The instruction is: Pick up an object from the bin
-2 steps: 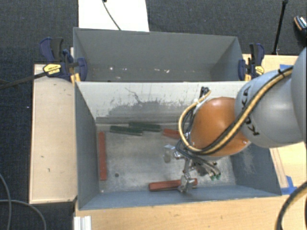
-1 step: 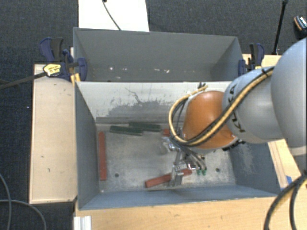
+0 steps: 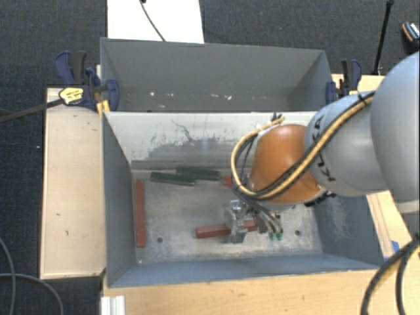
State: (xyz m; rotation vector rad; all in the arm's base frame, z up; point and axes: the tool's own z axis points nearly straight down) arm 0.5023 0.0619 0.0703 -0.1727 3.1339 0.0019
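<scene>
**A:** Where does the gripper (image 3: pixel 236 231) stand?

**B:** Low on the floor of the bin (image 3: pixel 118 195), toward the front and a little right of centre. It is at the right-hand end of a red-brown bar (image 3: pixel 211 231) that lies flat, running left to right. A bit of the same red shows on the gripper's other side, so the bar seems to pass under or through it.

**A:** Open or closed on it?

**B:** I cannot tell. The orange cover (image 3: pixel 282 166) and the cables hang over it, and the metal parts merge together. I would not call the bar held.

**A:** How would the bar handle?

**B:** It looks like a stiff, straight, slim block with flat sides, probably light and not fragile. Taken across its narrow width, it should sit firm. Taken this near one end, the long free end may dip when it is lifted. Nearer the middle would be safer.

**A:** Anything crowding it?

**B:** No. A second red bar (image 3: pixel 140 214) lies along the left wall, well apart. Dark green sticks (image 3: pixel 184 175) lie by the back wall. A small green bit (image 3: pixel 276 235) sits just right of the gripper.
</scene>
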